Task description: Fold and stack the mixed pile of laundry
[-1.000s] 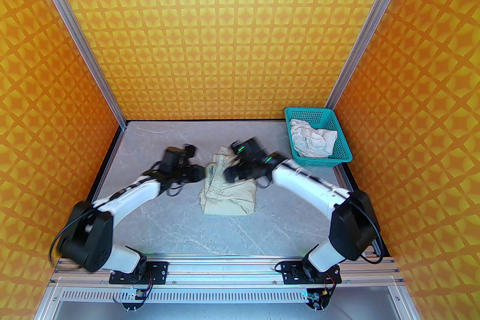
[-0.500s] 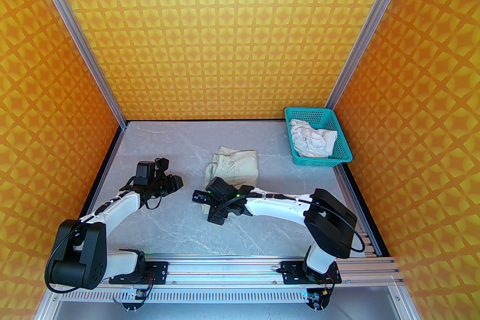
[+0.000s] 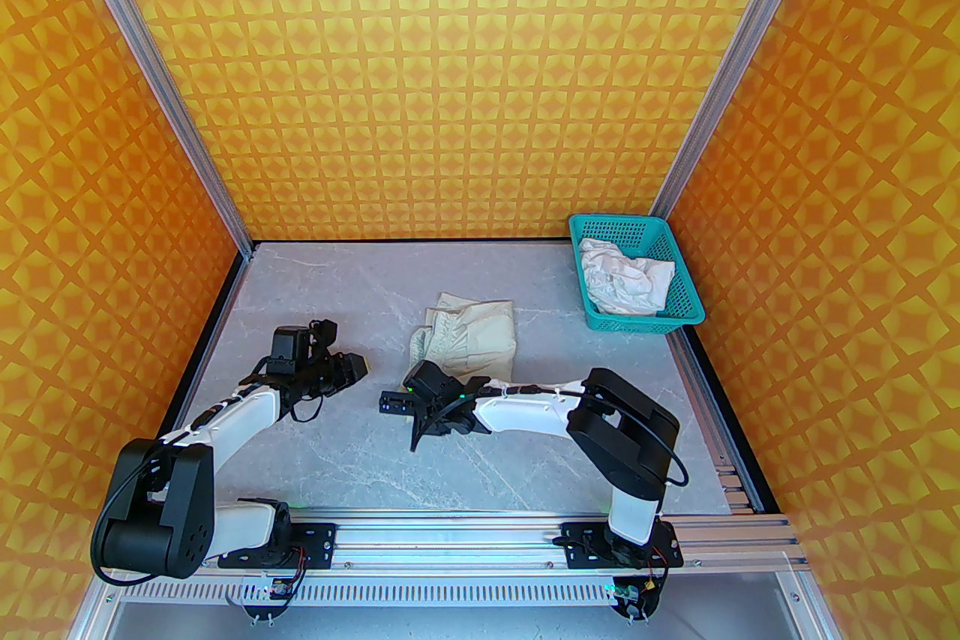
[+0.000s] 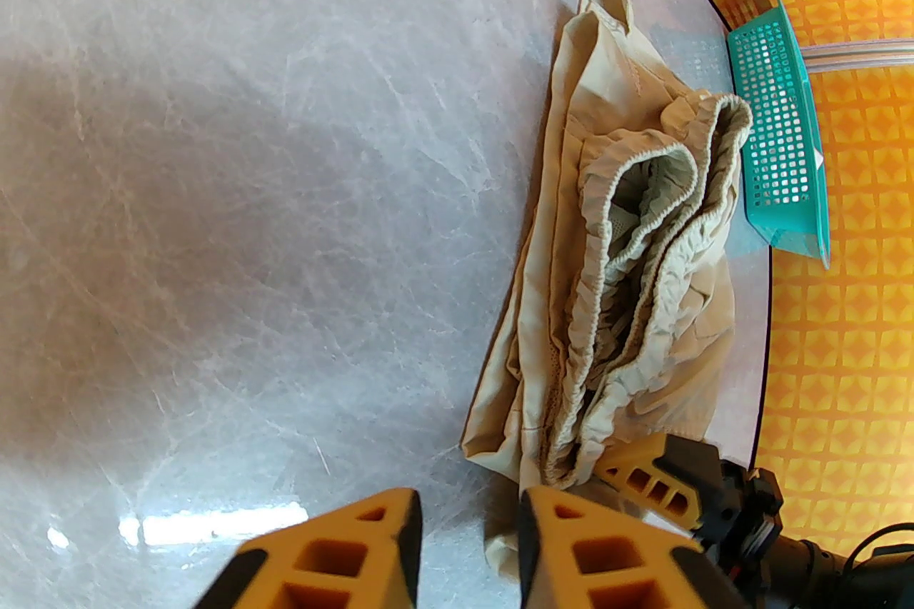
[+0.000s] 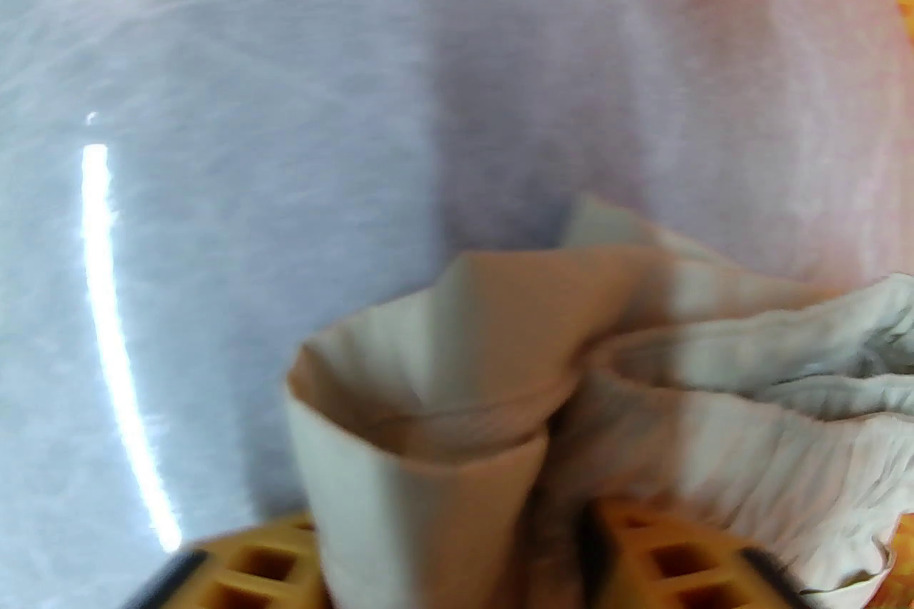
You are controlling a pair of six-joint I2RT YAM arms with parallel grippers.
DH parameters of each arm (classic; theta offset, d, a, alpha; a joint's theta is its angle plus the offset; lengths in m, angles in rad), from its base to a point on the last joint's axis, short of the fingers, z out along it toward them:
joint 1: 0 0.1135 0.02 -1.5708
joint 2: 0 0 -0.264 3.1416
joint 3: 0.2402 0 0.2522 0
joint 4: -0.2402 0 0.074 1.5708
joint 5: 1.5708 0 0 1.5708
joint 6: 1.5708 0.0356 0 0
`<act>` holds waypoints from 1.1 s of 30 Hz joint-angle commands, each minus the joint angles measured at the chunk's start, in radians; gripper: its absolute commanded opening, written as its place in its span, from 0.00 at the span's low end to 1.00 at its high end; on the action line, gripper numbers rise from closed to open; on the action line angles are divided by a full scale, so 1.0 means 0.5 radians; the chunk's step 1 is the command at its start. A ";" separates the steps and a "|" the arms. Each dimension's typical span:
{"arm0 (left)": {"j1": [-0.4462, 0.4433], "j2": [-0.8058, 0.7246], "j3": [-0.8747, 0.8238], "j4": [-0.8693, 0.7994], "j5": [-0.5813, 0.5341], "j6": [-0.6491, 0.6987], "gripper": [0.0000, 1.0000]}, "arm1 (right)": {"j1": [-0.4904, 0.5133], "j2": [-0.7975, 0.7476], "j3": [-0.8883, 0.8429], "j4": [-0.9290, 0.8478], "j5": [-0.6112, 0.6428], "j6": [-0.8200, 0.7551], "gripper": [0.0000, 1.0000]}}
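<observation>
Right wrist: beige garment (image 5: 485,320) pinched in right gripper (image 5: 457,552); left gripper (image 4: 468,524) released beside it.

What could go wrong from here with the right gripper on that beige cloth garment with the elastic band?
The right gripper pinches a bunched, layered corner of the beige elastic-banded cloth garment; pulling may drag the whole piece and undo its fold.
The left gripper stands open, off the cloth, so nothing pins it and it may slide on the smooth grey table.

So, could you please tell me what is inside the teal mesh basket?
A crumpled white garment lies in the teal mesh basket; anything beneath it is covered.
</observation>
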 commanded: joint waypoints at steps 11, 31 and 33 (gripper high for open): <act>-0.371 -0.019 -0.045 0.340 -0.146 -0.691 0.63 | -0.212 -0.382 -0.267 0.303 -0.334 -0.022 0.00; -0.785 0.622 0.412 0.503 -0.348 -1.031 0.89 | -0.276 -0.600 -0.446 0.428 -0.478 -0.113 0.00; -0.795 0.607 0.426 0.451 -0.385 -1.026 0.90 | -0.284 -0.621 -0.461 0.443 -0.469 -0.118 0.00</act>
